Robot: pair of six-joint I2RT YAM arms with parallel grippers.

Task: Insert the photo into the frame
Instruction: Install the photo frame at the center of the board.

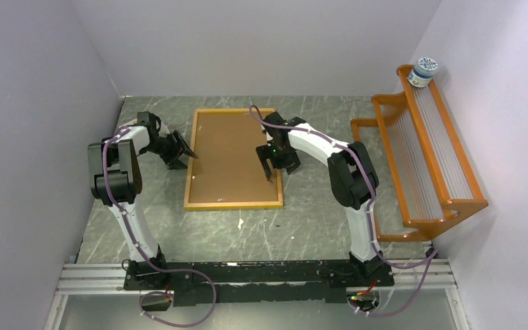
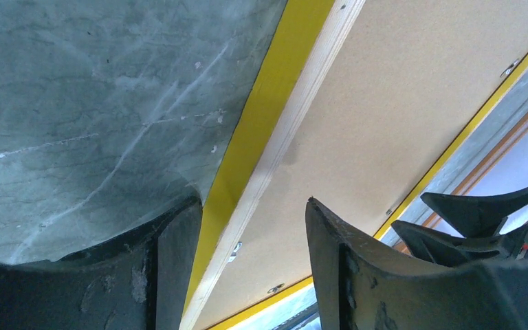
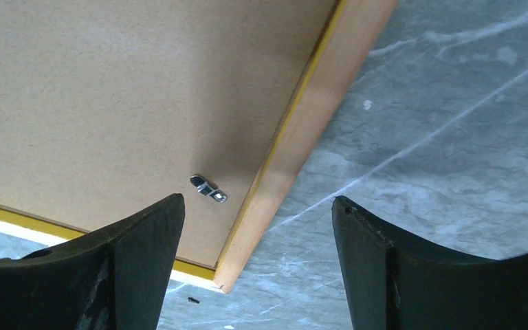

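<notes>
We are looking down on the frame [image 1: 234, 204], which is lying flat and face-down in the middle of the grey marbled table [image 1: 302, 220], its long sides running away from the arm bases. The brown backing panel [image 1: 230, 155] is sitting inside it and covering the whole opening. We cannot tell whether the photo is lying beneath that panel.

The left gripper [image 1: 184, 158] is reaching in at the frame's left rail. In the left wrist view, this gripper [image 2: 253, 203] is standing unclenched and gripping nothing. One finger is hanging over bare table and the other over the panel [image 2: 399, 103], with the yellow rail [image 2: 268, 103] running between them.

The right gripper [image 1: 269, 168] is working at the opposite long side. In the right wrist view its jaws are spread wide and holding nothing. This gripper [image 3: 256, 201] is straddling the wooden rail [image 3: 316, 103] near a corner of the frame.

A small metal turn clip [image 3: 208, 188] is lying on the panel [image 3: 110, 82] just inside that rail. More such clips [image 2: 234, 251] are showing along the left rail.

Well to the right, the orange slatted rack [image 1: 426, 158] is standing against the wall, apart from the frame. A small round tub [image 1: 424, 71] is resting on the rack's far end. A white scrap [image 1: 240, 222] is lying on the table just in front of the frame's near rail.
</notes>
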